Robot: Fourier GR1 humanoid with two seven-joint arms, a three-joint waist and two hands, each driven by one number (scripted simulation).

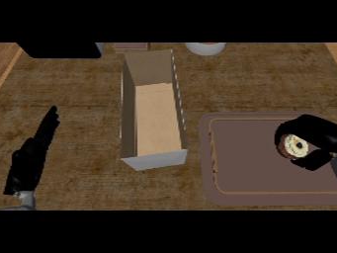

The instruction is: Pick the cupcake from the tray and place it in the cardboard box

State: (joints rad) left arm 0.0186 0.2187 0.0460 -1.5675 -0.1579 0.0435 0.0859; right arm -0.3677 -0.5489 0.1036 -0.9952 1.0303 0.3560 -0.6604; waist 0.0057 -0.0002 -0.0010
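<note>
Two hands showed. Our right hand (318,141), at 3 o'clock, was curled round the cupcake (296,146), fingers above and thumb below. The cupcake lay tipped, its pale round face turned up and slightly toward 3 o'clock, its axis running roughly 9 to 3; we could not tell whether it touched the tray (251,168) or hung just over the tray's right part. The box (152,111) stood open beside the tray, toward 9 o'clock of it, its long axis running 12 to 6. Our left hand (31,155) rested at 8 o'clock, fingers straight, holding nothing. We saw a brown mottled counter (68,89), wood strips at its sides, and a pale round vessel (204,47) at 12 o'clock.
</note>
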